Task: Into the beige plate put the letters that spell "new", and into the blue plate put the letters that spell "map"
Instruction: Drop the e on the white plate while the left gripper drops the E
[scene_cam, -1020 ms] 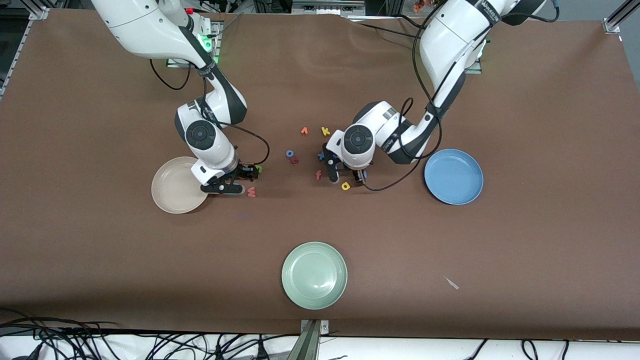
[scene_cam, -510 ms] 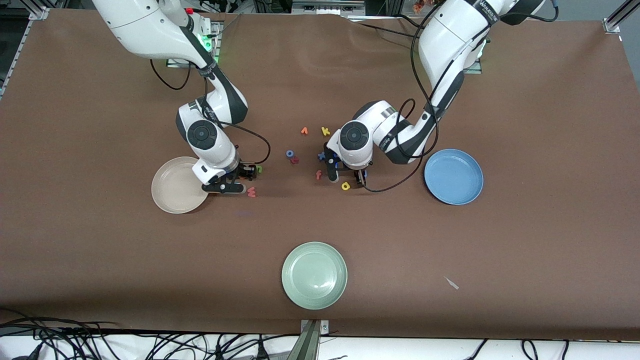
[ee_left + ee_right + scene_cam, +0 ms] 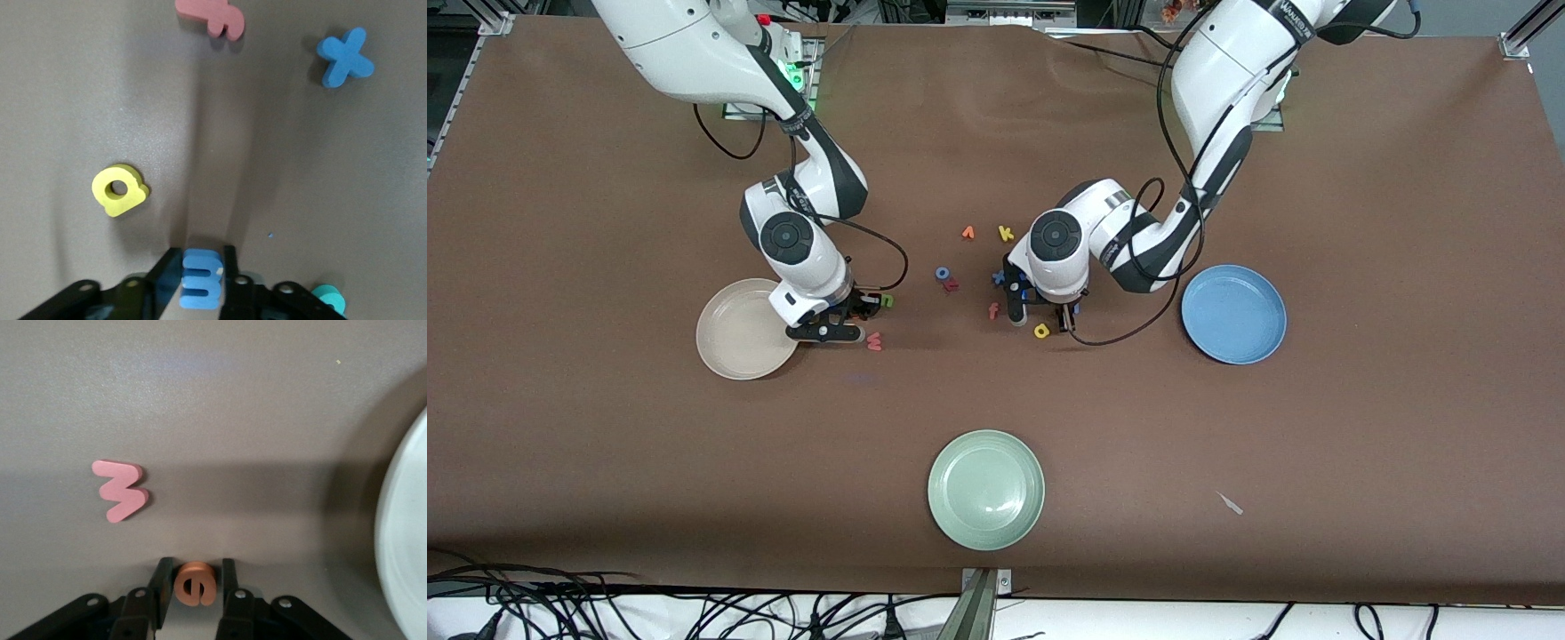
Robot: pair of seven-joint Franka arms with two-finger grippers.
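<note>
- Left claw (image 3: 200, 277), low over mid-table, clenched on blue m (image 3: 200, 279); letter sits square betw. the fingers, lying flat.
- Right claw (image 3: 193, 587), just beside beige plate (image 3: 734, 342), clenched on orange e (image 3: 195, 583).
- Key relation: each held letter's plate lies toward its own arm's end of the table. Beige plate is touching-close to right claw; blue plate (image 3: 1233, 314) is well apart from left claw, so the longer carry looks to be the left arm's.
- Both plates bare so far.
- Still on table: pink w (image 3: 120, 490) near right claw, green n (image 3: 887, 300) by it; yellow a (image 3: 119, 190) and teal p (image 3: 328, 297) near left claw.
- Strays: pink f (image 3: 212, 15), blue x (image 3: 343, 57).
</note>
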